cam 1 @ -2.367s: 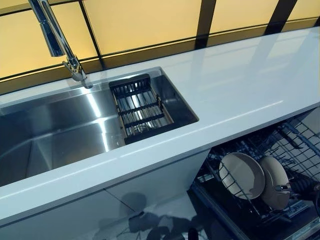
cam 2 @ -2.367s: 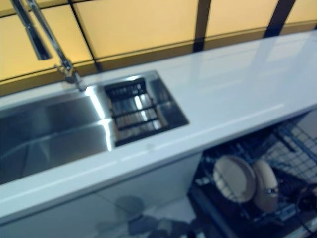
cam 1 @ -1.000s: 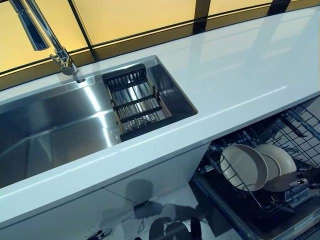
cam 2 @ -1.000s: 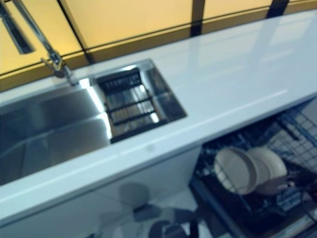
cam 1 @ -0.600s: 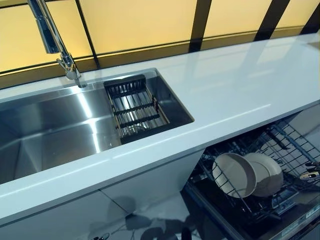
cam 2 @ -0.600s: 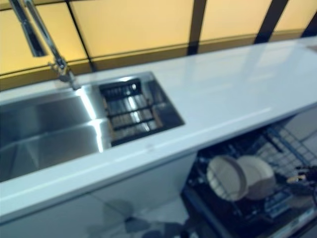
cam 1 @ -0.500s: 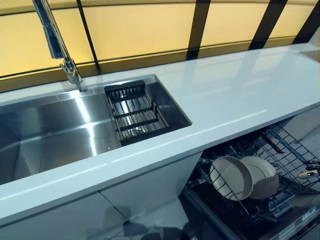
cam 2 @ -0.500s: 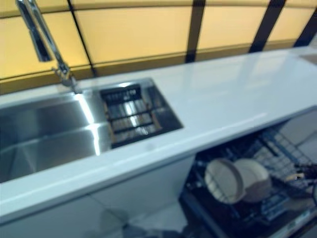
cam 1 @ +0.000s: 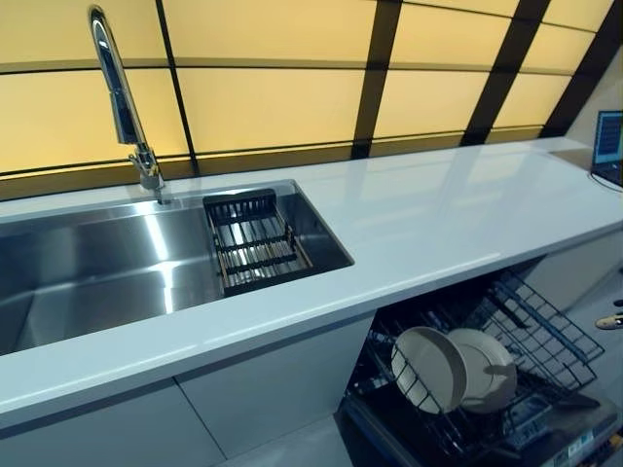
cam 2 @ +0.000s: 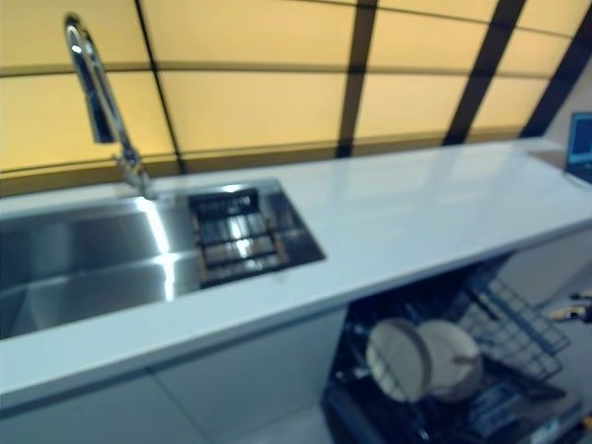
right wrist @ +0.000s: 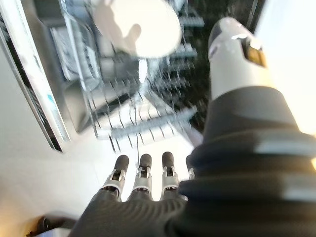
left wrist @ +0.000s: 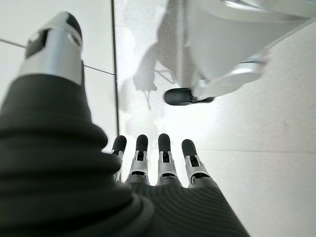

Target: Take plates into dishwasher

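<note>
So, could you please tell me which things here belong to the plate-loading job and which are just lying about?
Job:
- plates, standing in the rack
- dishwasher rack
- left robot hand, open, empty
- right robot hand, open, empty

Lying about:
- sink
- sink basket
- tap
- counter

Warm backlit panels (cam 1: 273,92), glare streaks in the sink (cam 1: 97,263), right views blurred.

Left hand (left wrist: 148,170): silver fingers, dark tips, separate silver thumb, black ribbed wrist cover. Right hand (right wrist: 143,180): identical build and colours.
</note>
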Robot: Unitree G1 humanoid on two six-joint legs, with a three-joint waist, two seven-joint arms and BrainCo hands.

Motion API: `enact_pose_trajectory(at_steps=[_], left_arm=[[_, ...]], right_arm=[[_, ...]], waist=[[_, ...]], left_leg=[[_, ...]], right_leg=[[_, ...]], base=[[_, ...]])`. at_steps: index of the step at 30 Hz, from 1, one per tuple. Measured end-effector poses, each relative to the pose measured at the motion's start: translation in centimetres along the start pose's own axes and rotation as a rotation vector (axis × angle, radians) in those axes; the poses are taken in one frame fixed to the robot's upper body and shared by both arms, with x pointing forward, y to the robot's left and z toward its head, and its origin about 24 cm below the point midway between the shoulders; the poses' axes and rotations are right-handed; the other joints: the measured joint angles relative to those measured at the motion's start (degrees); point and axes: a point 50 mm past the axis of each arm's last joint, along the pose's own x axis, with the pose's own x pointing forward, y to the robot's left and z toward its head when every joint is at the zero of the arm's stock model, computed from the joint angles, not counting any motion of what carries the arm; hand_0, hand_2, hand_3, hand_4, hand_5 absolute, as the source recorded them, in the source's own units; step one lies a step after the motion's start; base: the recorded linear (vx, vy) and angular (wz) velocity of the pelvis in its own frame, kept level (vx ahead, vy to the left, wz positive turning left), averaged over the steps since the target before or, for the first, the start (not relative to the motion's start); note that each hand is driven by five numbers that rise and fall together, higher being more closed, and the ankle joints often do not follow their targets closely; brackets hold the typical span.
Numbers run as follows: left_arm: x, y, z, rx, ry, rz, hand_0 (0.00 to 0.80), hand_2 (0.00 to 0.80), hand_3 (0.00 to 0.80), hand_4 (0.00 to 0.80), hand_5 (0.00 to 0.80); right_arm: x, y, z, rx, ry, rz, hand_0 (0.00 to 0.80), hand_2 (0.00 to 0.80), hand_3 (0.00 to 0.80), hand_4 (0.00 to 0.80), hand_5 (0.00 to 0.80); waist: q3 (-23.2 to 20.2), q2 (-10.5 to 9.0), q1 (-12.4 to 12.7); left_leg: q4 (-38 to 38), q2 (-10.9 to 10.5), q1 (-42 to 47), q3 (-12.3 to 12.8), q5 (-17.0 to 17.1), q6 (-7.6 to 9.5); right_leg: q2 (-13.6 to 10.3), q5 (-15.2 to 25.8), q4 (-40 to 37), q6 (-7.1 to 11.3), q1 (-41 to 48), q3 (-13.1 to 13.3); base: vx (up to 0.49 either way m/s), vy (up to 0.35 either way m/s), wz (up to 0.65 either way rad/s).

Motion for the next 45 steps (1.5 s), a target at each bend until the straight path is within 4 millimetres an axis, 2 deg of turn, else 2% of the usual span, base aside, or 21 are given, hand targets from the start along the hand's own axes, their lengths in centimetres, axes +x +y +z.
enact_pose_trajectory(at_steps=[1, 2, 3, 4, 6, 9, 12, 16, 21, 23, 25, 27, 29, 32, 33, 35, 38, 41, 42, 43, 45], left_arm=[[0.0, -0.2, 0.6, 0.002, -0.013, -0.003, 0.0, 0.0, 0.0, 0.0, 0.0], [0.0, -0.6, 1.8, 0.011, -0.039, -0.01, 0.0, 0.0, 0.0, 0.0, 0.0], [0.0, -1.0, 2.6, 0.005, -0.055, -0.018, 0.0, 0.0, 0.0, 0.0, 0.0], [-0.1, -1.3, 3.0, 0.002, -0.064, -0.028, 0.0, 0.0, 0.0, 0.0, 0.0], [-0.1, -1.6, 3.3, -0.007, -0.074, -0.038, 0.0, 0.0, 0.0, 0.0, 0.0], [-0.1, -2.7, 3.9, 0.019, -0.094, -0.068, 0.0, 0.0, 0.0, 0.0, 0.0], [-0.2, -3.2, 4.6, 0.038, -0.106, -0.075, 0.0, 0.0, 0.0, 0.0, 0.0], [0.1, -1.8, 2.4, 0.027, -0.026, -0.012, 0.0, 0.0, 0.0, 0.0, 0.0], [0.1, -0.8, 0.9, 0.007, 0.015, 0.03, 0.0, 0.0, 0.0, 0.0, 0.0], [0.1, -1.0, 1.2, 0.01, 0.007, 0.023, 0.0, 0.0, 0.0, 0.0, 0.0], [0.0, -0.8, 1.7, 0.016, -0.007, 0.024, 0.0, 0.0, 0.0, 0.0, 0.0], [0.0, 0.1, 1.4, 0.024, 0.002, 0.031, 0.0, 0.0, 0.0, 0.0, 0.0], [-0.2, 0.7, 1.8, 0.032, -0.016, 0.033, 0.0, 0.0, 0.0, 0.0, 0.0], [-0.5, 2.6, 2.5, 0.045, -0.029, 0.082, 0.0, 0.0, 0.0, 0.0, 0.0], [-0.6, 3.0, 2.6, 0.044, -0.025, 0.093, 0.0, 0.0, 0.0, 0.0, 0.0], [-0.7, 3.8, 2.3, 0.028, -0.009, 0.115, 0.0, 0.0, 0.0, 0.0, 0.0], [-0.9, 4.7, 2.1, 0.03, 0.022, 0.142, 0.0, 0.0, 0.0, 0.0, 0.0], [-1.2, 6.1, 1.6, 0.02, 0.062, 0.181, 0.0, 0.0, 0.0, 0.0, 0.0], [-1.3, 6.4, 1.5, 0.014, 0.071, 0.191, 0.0, 0.0, 0.0, 0.0, 0.0], [-1.5, 7.2, 1.6, 0.006, 0.072, 0.207, 0.0, 0.0, 0.0, 0.0, 0.0], [-1.5, 7.3, 1.0, -0.015, 0.09, 0.208, 0.0, 0.0, 0.0, 0.0, 0.0]], right_arm=[[-0.5, -0.7, 0.0, 0.001, 0.001, -0.029, 0.0, 0.0, 0.0, 0.0, 0.0], [-1.1, -1.6, 0.1, 0.006, -0.004, -0.065, 0.0, 0.0, 0.0, 0.0, 0.0], [-1.3, -1.8, 0.2, 0.016, -0.016, -0.071, 0.0, 0.0, 0.0, 0.0, 0.0], [-1.5, -2.1, 0.2, 0.014, -0.016, -0.069, 0.0, 0.0, 0.0, 0.0, 0.0], [-1.5, -2.1, 0.0, 0.002, 0.0, -0.07, 0.0, 0.0, 0.0, 0.0, 0.0], [-1.0, -2.4, -3.1, 0.018, 0.115, -0.083, 0.0, 0.0, 0.0, 0.0, 0.0], [-0.9, -3.0, -5.2, 0.04, 0.181, -0.136, 0.0, 0.0, 0.0, 0.0, 0.0], [-0.9, -3.3, -3.5, 0.036, 0.122, -0.174, 0.0, 0.0, 0.0, 0.0, 0.0], [-0.9, -3.5, -0.9, 0.033, 0.081, -0.197, 0.0, 0.0, 0.0, 0.0, 0.0], [-0.7, -3.3, -1.3, 0.033, 0.105, -0.2, 0.0, 0.0, 0.0, 0.0, 0.0], [0.3, -2.3, -3.1, 0.034, 0.178, -0.188, 0.0, 0.0, 0.0, 0.0, 0.0], [1.1, -1.1, -5.6, 0.028, 0.246, -0.153, 0.0, 0.0, 0.0, 0.0, 0.0], [1.2, -0.5, -8.3, 0.028, 0.308, -0.136, 0.0, 0.0, 0.0, 0.0, 0.0], [1.3, 1.2, -13.3, 0.054, 0.437, -0.089, 0.0, 0.0, 0.0, 0.0, 0.0], [1.3, 1.7, -14.4, 0.079, 0.452, -0.077, 0.0, 0.0, 0.0, 0.0, 0.0], [1.9, 3.2, -15.5, 0.125, 0.46, -0.036, 0.0, 0.0, 0.0, 0.0, 0.0], [1.8, 3.7, -16.7, 0.137, 0.476, -0.037, 0.0, 0.0, 0.0, 0.0, 0.0], [2.6, 5.7, -17.6, 0.146, 0.472, 0.011, 0.0, 0.0, 0.0, 0.0, 0.0], [2.8, 6.2, -17.6, 0.145, 0.467, 0.018, 0.0, 0.0, 0.0, 0.0, 0.0], [3.2, 6.9, -17.7, 0.157, 0.458, 0.035, 0.0, 0.0, 0.0, 0.0, 0.0], [3.7, 7.3, -16.9, 0.173, 0.424, 0.037, 0.0, 0.0, 0.0, 0.0, 0.0]], waist=[[0.05, -0.27, -0.4], [0.26, -1.28, -2.32], [0.23, -3.0, -2.9], [0.09, -3.44, -3.34], [-0.37, -3.32, -6.19], [-1.58, -1.99, -8.15], [-2.16, -2.77, -7.69], [-3.41, -2.28, -7.35], [-4.37, -1.24, -4.78], [-4.35, -0.91, -4.41], [-3.82, -1.76, -4.36], [-2.62, -4.66, -4.31], [-1.59, -6.02, -4.41], [-0.64, -7.65, -5.05], [-0.19, -6.13, -4.11], [0.71, -4.76, -3.59], [1.2, -4.27, -2.44], [1.27, -4.07, 1.79], [1.06, -4.49, 2.95], [0.26, -5.64, 3.98], [-0.03, -5.11, 5.33]], left_leg=[[-2.09, -0.81, 0.22, -0.24, 2.97, -1.56], [-4.07, -2.34, -0.33, -2.01, 7.17, -4.82], [0.96, -4.09, -0.99, -2.78, 5.46, -6.51], [9.84, -4.1, -0.71, -4.18, 0.4, -6.78], [17.79, -3.53, 0.81, -6.09, -3.45, -7.5], [9.86, -3.08, 5.06, -8.57, -5.2, -6.9], [2.5, -2.24, 7.76, -9.63, -5.4, -7.14], [-3.17, -2.3, 9.08, -9.33, -5.68, -7.27], [-3.59, -3.04, 8.43, -9.05, -8.1, -5.91], [-1.92, -3.65, 6.18, -7.82, -11.21, -3.73], [0.3, -5.45, 4.79, -8.18, -13.0, -3.77], [3.24, -8.84, 4.6, -7.88, -14.44, -1.17], [8.75, -10.66, 2.79, -7.77, -17.1, 0.01], [11.26, -12.11, 2.32, -6.73, -17.17, 1.75], [9.04, -10.4, 2.19, -4.39, -15.91, 2.32], [3.65, -7.98, 3.12, -0.98, -12.06, 2.16], [0.39, -5.9, 3.13, 2.86, -8.51, 1.47], [0.72, -1.76, 2.43, 4.81, -7.01, -0.64], [1.28, -1.61, 1.99, 4.55, -6.92, -0.92], [1.53, -1.42, 1.06, 3.98, -6.84, -1.25], [1.33, 0.1, 0.1, 1.46, -6.19, -2.53]], right_leg=[[-0.87, -0.02, 0.06, -0.16, -0.41, -0.57], [-3.27, 0.32, -0.44, -0.95, -0.73, -2.21], [-5.26, 1.26, -1.88, -1.2, -0.34, -2.49], [-5.95, 2.02, -3.23, -1.46, 0.4, -2.46], [-5.78, 2.47, -3.72, -0.77, 0.64, -2.7], [-3.56, 3.06, -2.05, 0.99, -0.69, -2.25], [-2.83, 3.0, -0.53, 1.27, -2.46, -2.39], [-2.82, 4.29, -0.75, 2.18, -4.11, -2.95], [-3.77, 7.89, -3.63, 2.42, -4.43, -2.77], [-4.04, 7.93, -2.86, 2.63, -6.06, -2.79], [-5.13, 8.65, -2.47, 3.62, -6.35, -0.8], [-8.29, 9.03, -1.44, 5.78, -6.07, 0.98], [-10.24, 9.07, -1.65, 6.96, -5.05, 1.78], [-11.02, 5.23, -4.64, 12.15, -3.04, 3.78], [-10.58, 2.57, -2.81, 14.31, -4.98, 3.08], [-7.93, 2.93, 7.48, 13.15, -8.45, 2.94], [-9.55, -1.07, 18.63, 13.38, -5.54, 4.01], [-13.92, -1.54, 16.2, 14.38, 3.39, 3.78], [-14.98, -1.31, 14.72, 14.39, 4.82, 3.04], [-16.45, 4.67, 7.4, 14.25, 9.09, 3.43], [-14.31, 1.96, 0.65, 13.95, 11.28, 0.83]], base=[[-0.236, 0.129, 0.61], [-0.194, 0.094, 0.53], [-0.15, 0.061, 0.29], [-0.171, 0.084, -0.06], [-0.213, 0.067, 0.02], [-0.248, 0.002, 0.13], [-0.339, 0.033, 0.13], [-0.363, 0.131, 0.08], [-0.4, 0.174, 0.05], [-0.27, 0.16, 0.25], [-0.089, 0.076, 0.19], [-0.124, 0.038, -0.02], [-0.254, 0.034, -0.05], [-0.437, -0.038, -0.19], [-0.419, -0.121, -0.66], [-0.399, -0.201, -0.8], [-0.424, -0.286, -0.4], [-0.374, -0.366, -0.65], [-0.18, -0.268, -0.67], [-0.259, -0.447, -0.54], [-0.213, -0.393, -0.53]])
